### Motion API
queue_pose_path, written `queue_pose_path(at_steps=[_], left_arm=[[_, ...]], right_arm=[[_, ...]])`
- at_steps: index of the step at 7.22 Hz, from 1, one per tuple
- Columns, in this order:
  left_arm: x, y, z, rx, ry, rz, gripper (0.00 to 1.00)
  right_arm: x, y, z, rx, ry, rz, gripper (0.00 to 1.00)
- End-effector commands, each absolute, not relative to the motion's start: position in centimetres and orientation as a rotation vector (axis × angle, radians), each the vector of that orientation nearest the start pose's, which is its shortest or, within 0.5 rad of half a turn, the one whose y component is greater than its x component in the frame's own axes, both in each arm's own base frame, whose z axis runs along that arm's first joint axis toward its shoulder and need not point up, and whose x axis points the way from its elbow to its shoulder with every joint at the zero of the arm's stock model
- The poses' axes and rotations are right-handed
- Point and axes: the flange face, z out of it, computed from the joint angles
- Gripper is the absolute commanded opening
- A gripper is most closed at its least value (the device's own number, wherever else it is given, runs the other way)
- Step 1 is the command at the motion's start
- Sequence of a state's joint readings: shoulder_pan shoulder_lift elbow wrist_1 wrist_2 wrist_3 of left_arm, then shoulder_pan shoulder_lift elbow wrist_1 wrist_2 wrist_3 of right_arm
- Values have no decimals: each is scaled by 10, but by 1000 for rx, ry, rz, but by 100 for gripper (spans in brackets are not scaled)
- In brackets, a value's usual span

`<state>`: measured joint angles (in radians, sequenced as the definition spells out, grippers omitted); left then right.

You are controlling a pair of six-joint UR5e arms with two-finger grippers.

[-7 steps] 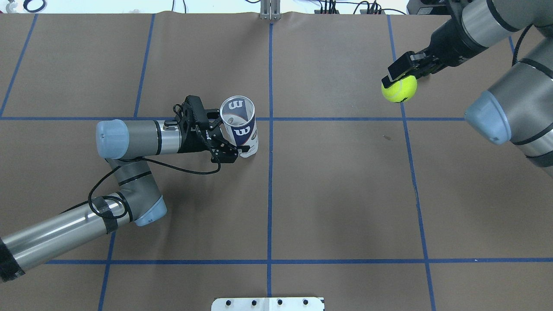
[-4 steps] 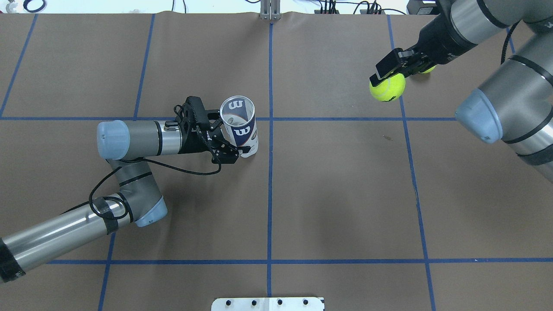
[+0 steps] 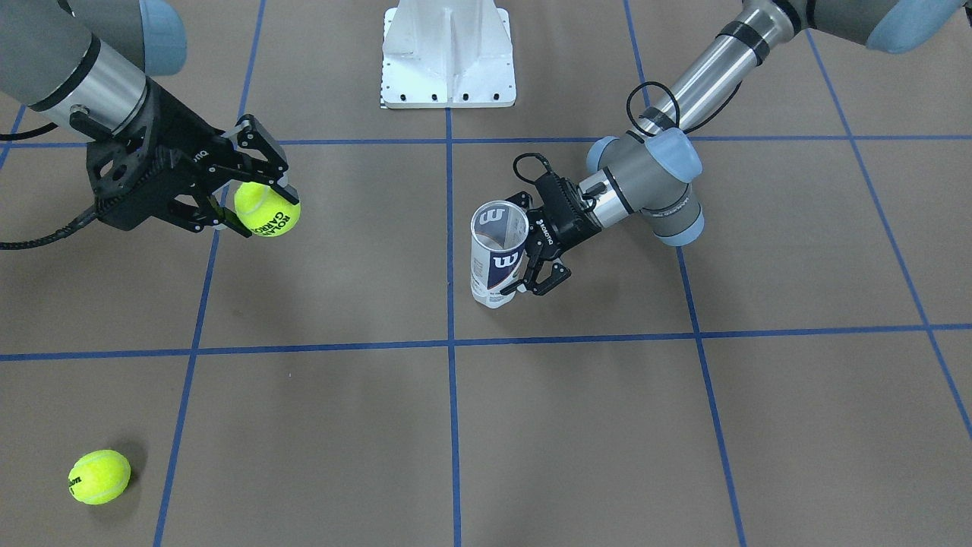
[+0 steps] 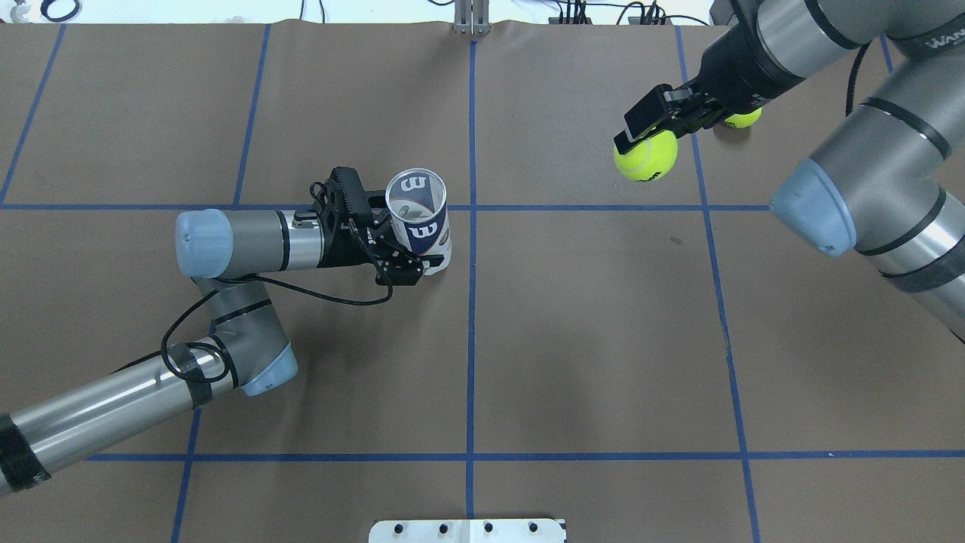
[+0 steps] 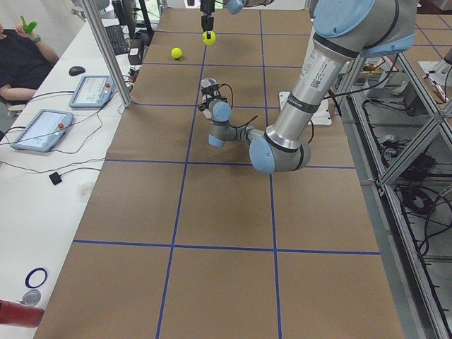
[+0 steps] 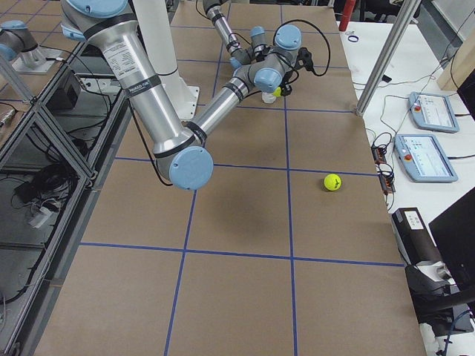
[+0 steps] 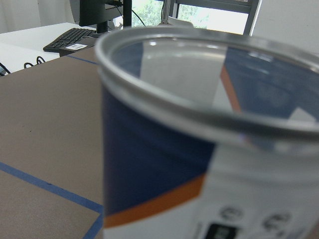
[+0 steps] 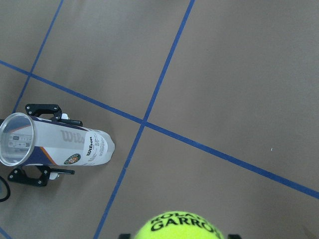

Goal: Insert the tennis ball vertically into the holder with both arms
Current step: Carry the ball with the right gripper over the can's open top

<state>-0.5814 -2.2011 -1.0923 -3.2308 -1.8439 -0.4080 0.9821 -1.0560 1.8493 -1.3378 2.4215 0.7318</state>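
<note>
The holder [image 4: 417, 219] is a clear tube with a silver rim and a navy-and-white label. It stands upright left of the table's centre line and also shows in the front view [image 3: 497, 254] and the right wrist view [image 8: 55, 144]. My left gripper [image 4: 422, 253] is open, with one finger on each side of the tube's lower part; small gaps show beside the tube. My right gripper [image 4: 641, 139] is shut on a yellow tennis ball [image 4: 647, 158] and holds it above the table, far right of the holder. The ball also shows in the front view [image 3: 267, 214].
A second tennis ball [image 4: 742, 117] lies on the table at the far right, partly behind my right wrist; it also shows in the front view [image 3: 99, 476]. A white pedestal base [image 3: 448, 53] stands at the robot's edge. Blue tape lines cross the brown table.
My right gripper has carried the ball leftward, toward the holder, uncovering the second ball. My left gripper has slid slightly further onto the tube. The tube has barely moved.
</note>
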Motion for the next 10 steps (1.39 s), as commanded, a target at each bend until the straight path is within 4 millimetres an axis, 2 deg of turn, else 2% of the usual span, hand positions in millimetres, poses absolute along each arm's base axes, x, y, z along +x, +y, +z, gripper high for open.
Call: queue_pose_path(at_steps=[1,2,4,6,7,8,10], left_arm=[[533,-478,329,1280,1335,656,99],[533,-478,329,1280,1335,656,99],[534,-478,328,1281,1336,656,99],[534,-477,327,1281,1338,657,99],[534,-477,327,1281,1338,657,99],[534,-477,326,1283,1338,657,99],[535,-478,323,1284,1339,657,99]], right_arm=[[-309,-517,164,275,-1228,-322,0],[-322,-510,142,267,-1247,-290,0],[-362,-492,108,321,-1243,-301,0],[-400,-496,73,339,-1238,-285,0],[-428,-498,53,358,-1225,-271,0],[-443,-504,45,374,-1208,-239,0],[-463,-518,31,368,-1191,-233,0]])
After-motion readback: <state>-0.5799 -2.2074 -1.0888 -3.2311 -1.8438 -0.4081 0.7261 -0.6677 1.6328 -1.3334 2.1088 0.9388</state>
